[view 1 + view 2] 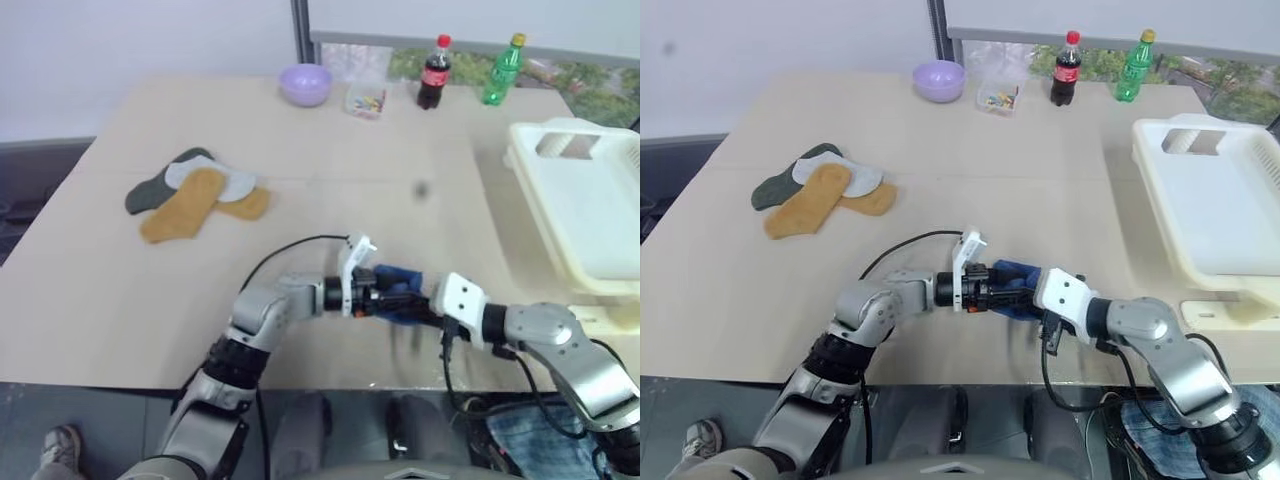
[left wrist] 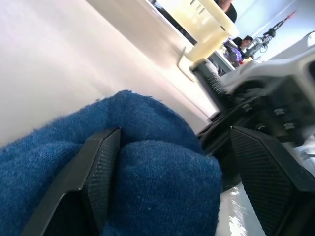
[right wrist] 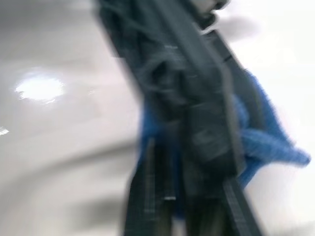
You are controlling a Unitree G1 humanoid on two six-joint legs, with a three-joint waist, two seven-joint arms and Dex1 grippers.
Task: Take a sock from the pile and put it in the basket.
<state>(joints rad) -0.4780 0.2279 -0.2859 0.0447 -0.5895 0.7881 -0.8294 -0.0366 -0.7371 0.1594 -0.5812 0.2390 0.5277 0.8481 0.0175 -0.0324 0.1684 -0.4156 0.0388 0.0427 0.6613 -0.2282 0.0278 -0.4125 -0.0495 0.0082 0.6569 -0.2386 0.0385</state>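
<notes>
- Left wrist view showed the left gripper (image 2: pixel 167 177) spread wide around a blue sock (image 2: pixel 147 162), one finger (image 2: pixel 101 172) pressing it.
- Right gripper (image 1: pixel 425 305) met it mid-table; its grip I couldn't tell.
- Pile (image 1: pixel 195 195) lay far left, basket (image 1: pixel 585 200) right.

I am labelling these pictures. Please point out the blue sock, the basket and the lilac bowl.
blue sock (image 1: pixel 401 283): left eye view, on the blue cloth between the two grippers.
basket (image 1: pixel 1160 150): right eye view, on its left rim.
lilac bowl (image 1: pixel 304 88): left eye view, on its front wall.
</notes>
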